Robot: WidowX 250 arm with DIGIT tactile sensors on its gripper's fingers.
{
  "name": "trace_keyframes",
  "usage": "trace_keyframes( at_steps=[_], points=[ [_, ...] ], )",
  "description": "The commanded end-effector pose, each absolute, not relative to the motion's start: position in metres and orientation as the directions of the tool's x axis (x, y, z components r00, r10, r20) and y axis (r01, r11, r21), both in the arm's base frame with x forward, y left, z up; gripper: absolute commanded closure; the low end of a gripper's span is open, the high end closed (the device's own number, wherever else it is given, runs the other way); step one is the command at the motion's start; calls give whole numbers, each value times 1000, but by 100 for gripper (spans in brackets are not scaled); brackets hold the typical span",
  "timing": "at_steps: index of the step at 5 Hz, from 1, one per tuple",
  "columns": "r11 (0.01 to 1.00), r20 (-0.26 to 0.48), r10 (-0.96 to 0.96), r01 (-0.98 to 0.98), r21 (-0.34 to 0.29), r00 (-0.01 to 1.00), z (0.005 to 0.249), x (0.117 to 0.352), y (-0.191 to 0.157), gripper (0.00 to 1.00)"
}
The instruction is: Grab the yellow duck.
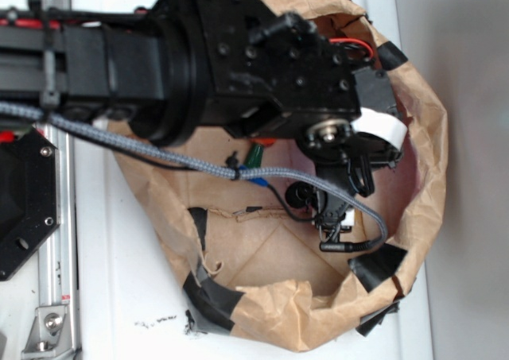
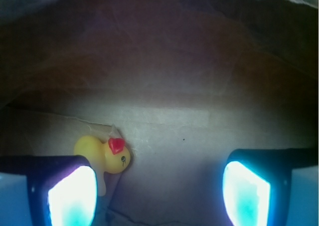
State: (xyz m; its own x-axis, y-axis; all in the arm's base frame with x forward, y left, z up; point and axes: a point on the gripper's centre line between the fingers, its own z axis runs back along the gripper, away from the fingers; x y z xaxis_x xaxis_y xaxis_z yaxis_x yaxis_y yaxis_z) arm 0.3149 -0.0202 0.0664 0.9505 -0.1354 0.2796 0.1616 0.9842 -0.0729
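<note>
Reaching over a white tabletop (image 1: pixel 127 296), the black robot arm (image 1: pixel 159 66) dips into a large brown paper bag (image 1: pixel 421 153) whose rolled rim is patched with black tape (image 1: pixel 211 296). A grey braided cable (image 1: pixel 119 141) trails from the arm across the bag's opening. In the exterior view the pincer (image 1: pixel 334 225) sits low inside the bag, above its creased floor. From the wrist view the pincer (image 2: pixel 159 191) stands wide, its 2 fingers (image 2: pixel 72 196) glowing pale blue at the lower corners with bag floor between them. The yellow duck (image 2: pixel 102 156) lies on that floor just beside the left-hand finger, partly behind it, red beak (image 2: pixel 116 145) up, partly in the gap.
</note>
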Motion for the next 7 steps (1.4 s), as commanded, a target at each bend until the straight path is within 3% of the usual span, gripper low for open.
trace_keyframes(
  at_steps=[1, 4, 7],
  points=[
    [986, 356, -152, 168, -17, 922, 67, 327, -29, 0],
    [975, 239, -218, 221, 17, 946, 40, 315, -38, 0],
    [964, 147, -261, 266, -11, 954, 13, 287, -48, 0]
  ],
)
